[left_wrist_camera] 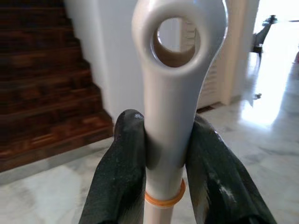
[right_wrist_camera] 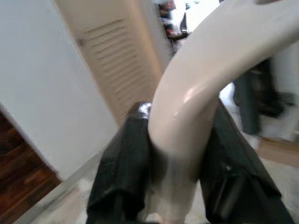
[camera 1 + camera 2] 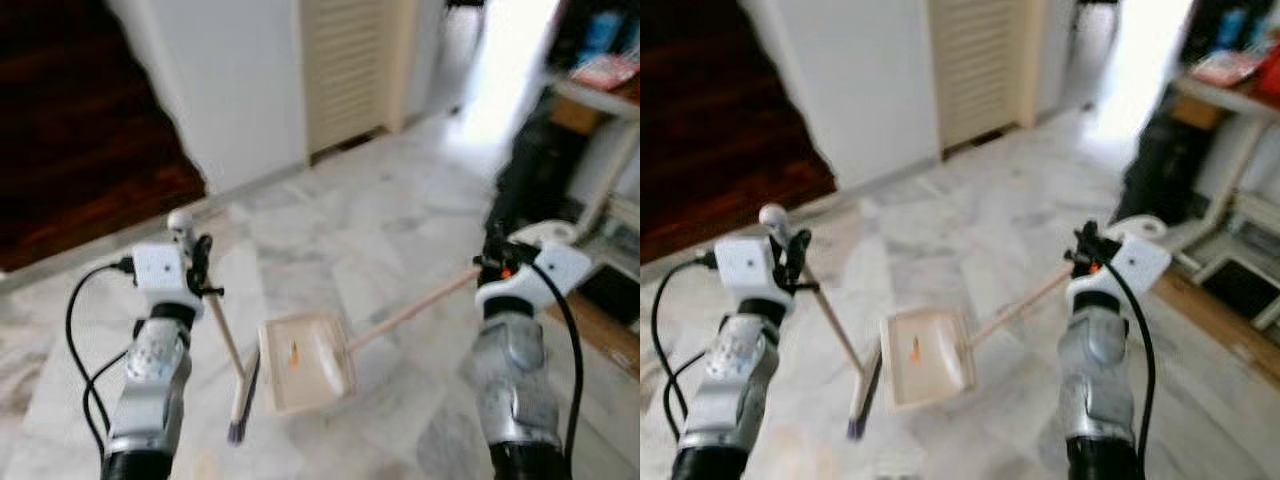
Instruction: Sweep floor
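Observation:
My left gripper [image 3: 197, 262] is shut on the white handle of a broom [image 3: 222, 330], whose dark bristle head [image 3: 241, 402] rests on the marble floor beside the dustpan. In the left wrist view both black fingers [image 1: 124, 172] clamp the broom handle [image 1: 170, 93] just below its hanging hole. My right gripper [image 3: 492, 258] is shut on the curved cream handle of a long-handled dustpan [image 3: 303, 362]. The pan lies on the floor between my arms with a small orange scrap [image 3: 294, 352] inside. The right wrist view has the fingers [image 2: 124, 163] around the dustpan handle [image 2: 187, 112].
Dark wooden stairs [image 3: 80, 120] rise at the left behind a white wall [image 3: 235, 80]. A louvred cream door [image 3: 345, 65] stands ahead. Shelving and clutter [image 3: 590, 120] crowd the right side. Pale marble floor [image 3: 390, 220] stretches ahead toward a bright doorway.

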`<state>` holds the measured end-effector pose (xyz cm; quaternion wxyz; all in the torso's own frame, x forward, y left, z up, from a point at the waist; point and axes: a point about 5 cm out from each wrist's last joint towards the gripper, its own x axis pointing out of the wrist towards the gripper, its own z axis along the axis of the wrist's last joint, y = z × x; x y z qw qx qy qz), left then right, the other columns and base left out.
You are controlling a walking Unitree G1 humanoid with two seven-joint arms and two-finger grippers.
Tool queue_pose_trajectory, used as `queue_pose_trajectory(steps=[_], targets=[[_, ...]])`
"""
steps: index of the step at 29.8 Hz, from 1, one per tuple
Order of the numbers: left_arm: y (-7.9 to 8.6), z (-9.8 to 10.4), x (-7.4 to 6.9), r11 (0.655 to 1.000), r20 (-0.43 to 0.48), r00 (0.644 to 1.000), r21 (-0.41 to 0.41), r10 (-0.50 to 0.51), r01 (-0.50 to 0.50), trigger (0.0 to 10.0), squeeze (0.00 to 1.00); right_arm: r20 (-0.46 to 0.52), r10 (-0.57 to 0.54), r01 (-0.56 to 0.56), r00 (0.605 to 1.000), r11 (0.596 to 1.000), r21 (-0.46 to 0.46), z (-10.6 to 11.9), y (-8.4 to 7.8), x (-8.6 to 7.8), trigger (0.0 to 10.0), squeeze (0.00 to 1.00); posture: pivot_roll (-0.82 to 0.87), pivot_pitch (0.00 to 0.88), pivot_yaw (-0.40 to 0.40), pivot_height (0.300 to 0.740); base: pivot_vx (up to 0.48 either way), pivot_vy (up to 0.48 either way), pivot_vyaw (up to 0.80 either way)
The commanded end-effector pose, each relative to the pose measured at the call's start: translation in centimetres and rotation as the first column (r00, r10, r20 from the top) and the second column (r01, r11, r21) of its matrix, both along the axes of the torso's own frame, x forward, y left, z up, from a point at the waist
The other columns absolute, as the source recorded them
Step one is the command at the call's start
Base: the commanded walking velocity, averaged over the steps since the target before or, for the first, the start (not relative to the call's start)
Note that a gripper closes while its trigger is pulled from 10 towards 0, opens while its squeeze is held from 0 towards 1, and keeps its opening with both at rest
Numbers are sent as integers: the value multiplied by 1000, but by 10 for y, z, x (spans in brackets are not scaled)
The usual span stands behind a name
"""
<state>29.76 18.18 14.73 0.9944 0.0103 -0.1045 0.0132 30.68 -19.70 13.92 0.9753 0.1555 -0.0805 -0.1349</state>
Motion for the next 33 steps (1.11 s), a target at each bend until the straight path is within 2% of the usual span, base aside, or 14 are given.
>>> queue_pose_trajectory(steps=[1, 5, 9, 33], targets=[[2, 11, 1, 1000, 39, 999, 3, 11, -11, 10000, 0, 37, 13, -14, 999, 1000, 15, 9, 5, 3, 10000, 0, -1, 0, -5, 740, 0, 0, 0], [1, 10, 0, 1000, 35, 999, -7, 5, -4, 10000, 0, 32, 19, -20, 999, 1000, 22, 9, 5, 4, 10000, 0, -1, 0, -6, 740, 0, 162, 0], [1, 10, 0, 1000, 32, 999, -7, 4, -4, 10000, 0, 34, 11, -13, 999, 999, 50, 9, 5, 4, 10000, 0, -2, 0, -4, 740, 0, 433, 0], [-1, 9, 0, 1000, 23, 1000, -7, -6, 6, 10000, 0, 24, 30, -32, 999, 998, 60, 7, 9, 3, 10000, 0, -1, 0, 1, 740, 0, 438, 0]])
